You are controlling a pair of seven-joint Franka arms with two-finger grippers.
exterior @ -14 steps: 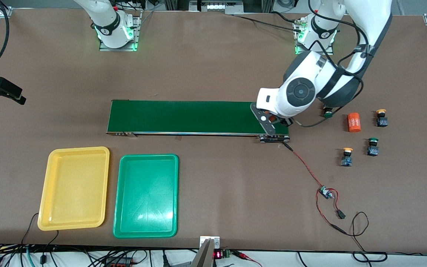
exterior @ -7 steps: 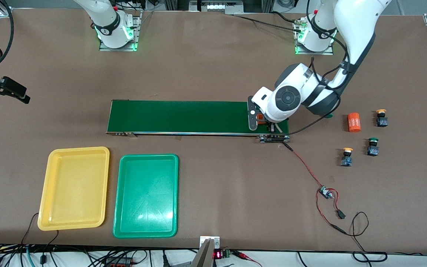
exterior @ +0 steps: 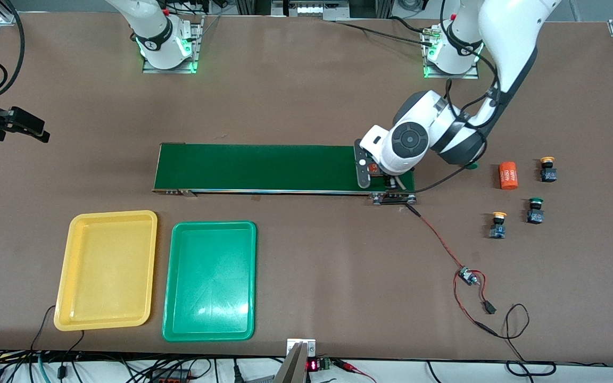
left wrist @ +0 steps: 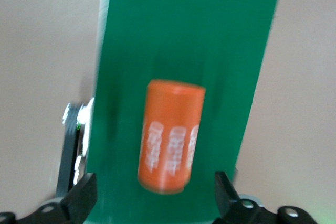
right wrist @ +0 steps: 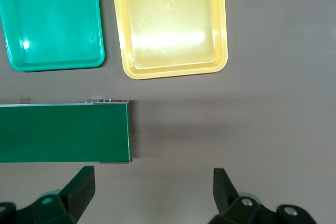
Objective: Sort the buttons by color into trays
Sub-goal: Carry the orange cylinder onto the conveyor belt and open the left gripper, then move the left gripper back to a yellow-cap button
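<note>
Three buttons stand on the table at the left arm's end: a yellow-orange one [exterior: 547, 169], a green one [exterior: 535, 210] and a yellow-orange one [exterior: 498, 224]. A sliver of a second green one [exterior: 470, 166] shows by the left arm's elbow. The yellow tray [exterior: 107, 268] and the green tray [exterior: 209, 280] lie side by side, empty; both show in the right wrist view, yellow [right wrist: 170, 22] and green [right wrist: 50, 19]. My left gripper [exterior: 378, 178] [left wrist: 156, 179] is open over the belt's end, its fingers astride an orange cylinder [left wrist: 170, 135] without touching it. My right gripper [exterior: 35, 130] [right wrist: 152, 174] is open and empty over bare table.
The long dark-green conveyor belt [exterior: 264, 167] runs across the middle of the table. A second orange cylinder [exterior: 508, 175] lies among the buttons. A red and black cable with a small board [exterior: 466, 276] trails from the belt's end toward the front camera.
The left hand swung round over the belt's end, and its elbow now covers most of one green button. The right gripper drifted slightly. The buttons and trays have not moved.
</note>
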